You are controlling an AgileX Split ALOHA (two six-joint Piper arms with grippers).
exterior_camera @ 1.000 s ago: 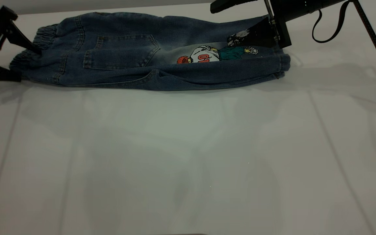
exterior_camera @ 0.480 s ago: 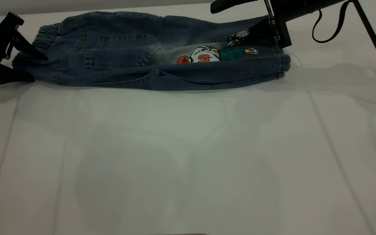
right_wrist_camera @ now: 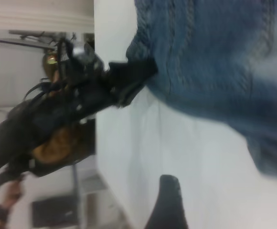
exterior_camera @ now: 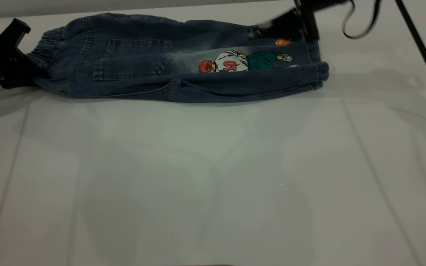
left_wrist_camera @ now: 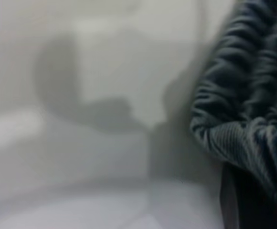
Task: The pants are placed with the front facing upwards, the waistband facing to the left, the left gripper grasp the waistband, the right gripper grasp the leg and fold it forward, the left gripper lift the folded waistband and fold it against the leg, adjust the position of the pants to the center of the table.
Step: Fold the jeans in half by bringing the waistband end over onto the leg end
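Your left tool sits at the far-left edge of the bench, and it looks pinched onto the waistband, so that grip reads as set. The right tool is up over the far hem of the leg; it's spread, not clamped. The pants lie along the back of the bench, already halved lengthwise with the back pocket and cartoon print showing. So I'd say you're on the second fold: lift the waistband, carry it across onto the leg hem, then slide the bundle toward the middle.
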